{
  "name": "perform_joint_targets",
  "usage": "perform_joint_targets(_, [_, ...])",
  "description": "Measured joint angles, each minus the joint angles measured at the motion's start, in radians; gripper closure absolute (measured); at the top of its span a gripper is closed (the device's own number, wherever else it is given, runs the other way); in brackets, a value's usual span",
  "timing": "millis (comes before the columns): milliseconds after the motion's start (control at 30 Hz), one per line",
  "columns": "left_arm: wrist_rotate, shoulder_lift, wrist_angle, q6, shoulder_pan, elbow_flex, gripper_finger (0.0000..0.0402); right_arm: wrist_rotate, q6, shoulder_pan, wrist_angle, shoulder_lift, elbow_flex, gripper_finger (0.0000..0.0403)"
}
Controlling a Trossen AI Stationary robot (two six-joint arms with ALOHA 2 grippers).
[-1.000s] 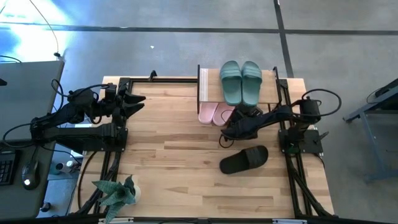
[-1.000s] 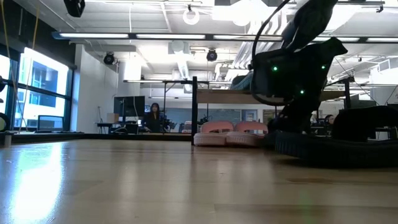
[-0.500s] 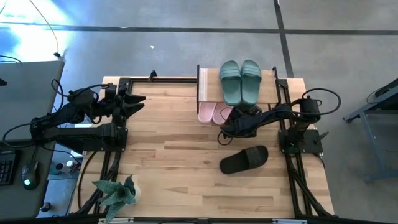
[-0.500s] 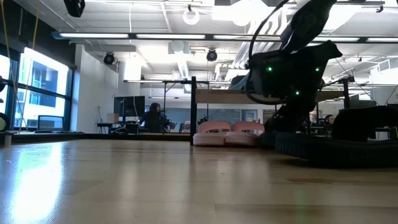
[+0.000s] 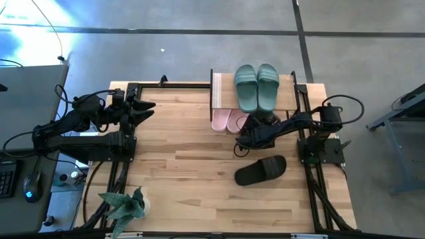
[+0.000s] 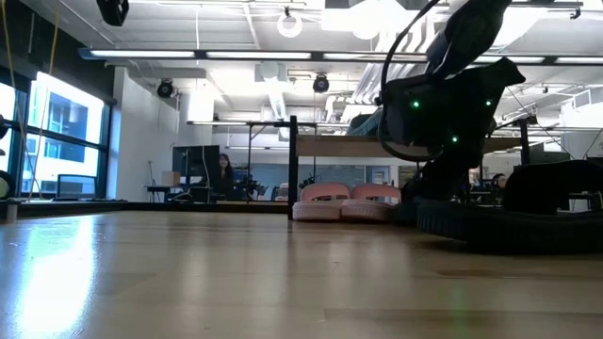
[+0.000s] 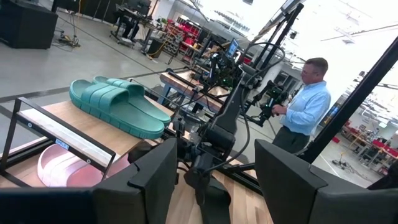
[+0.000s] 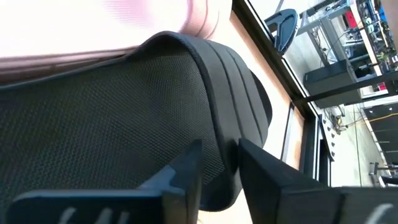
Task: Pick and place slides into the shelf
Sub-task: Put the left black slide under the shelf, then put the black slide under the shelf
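Slides — two green (image 5: 257, 86), two pink (image 5: 228, 121), two black (image 5: 260, 170)

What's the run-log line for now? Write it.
right gripper: at black slide, shelf lower level | left gripper: open, table left | second black slide: on table

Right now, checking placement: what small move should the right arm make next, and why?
Probably ease the right gripper straight back out of the shelf, leaving the black slide. That slide already lies on the lower level beside the pink slides, and its mate waits on the table. The left gripper idles at far left.
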Motion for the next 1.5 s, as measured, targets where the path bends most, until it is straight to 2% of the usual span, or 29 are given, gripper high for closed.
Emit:
perform_joint_targets(200, [0.000, 0.000, 0.000, 0.000, 0.000, 0.000, 0.0204, -0.001, 0.007, 0.028, -0.009, 0.000, 0.000, 0.0281])
perform_joint_targets(400, [0.000, 0.000, 0.000, 0.000, 0.000, 0.000, 0.0204, -0.010, 0.036, 0.052, -0.053, -0.008, 0.000, 0.0261])
perform_joint_targets(800, [0.000, 0.000, 0.000, 0.000, 0.000, 0.000, 0.0204, -0.016, 0.083, 0.051, -0.121, -0.081, -0.001, 0.0256])
perform_joint_targets(1033, [0.000, 0.000, 0.000, 0.000, 0.000, 0.000, 0.0204, -0.081, 0.086, 0.080, -0.134, -0.158, -0.001, 0.0256])
perform_joint_targets(1167, [0.000, 0.000, 0.000, 0.000, 0.000, 0.000, 0.0204, -0.135, 0.132, 0.138, -0.162, -0.266, 0.010, 0.0256])
perform_joint_targets(1300, [0.000, 0.000, 0.000, 0.000, 0.000, 0.000, 0.0204, -0.215, 0.121, 0.207, -0.206, -0.390, 0.087, 0.0256])
perform_joint_targets(1433, [0.000, 0.000, 0.000, 0.000, 0.000, 0.000, 0.0204, -0.403, 0.061, 0.251, -0.211, -0.507, 0.224, 0.0256])
perform_joint_targets(1500, [0.000, 0.000, 0.000, 0.000, 0.000, 0.000, 0.0204, -0.500, 0.096, 0.262, -0.214, -0.551, 0.308, 0.0256])
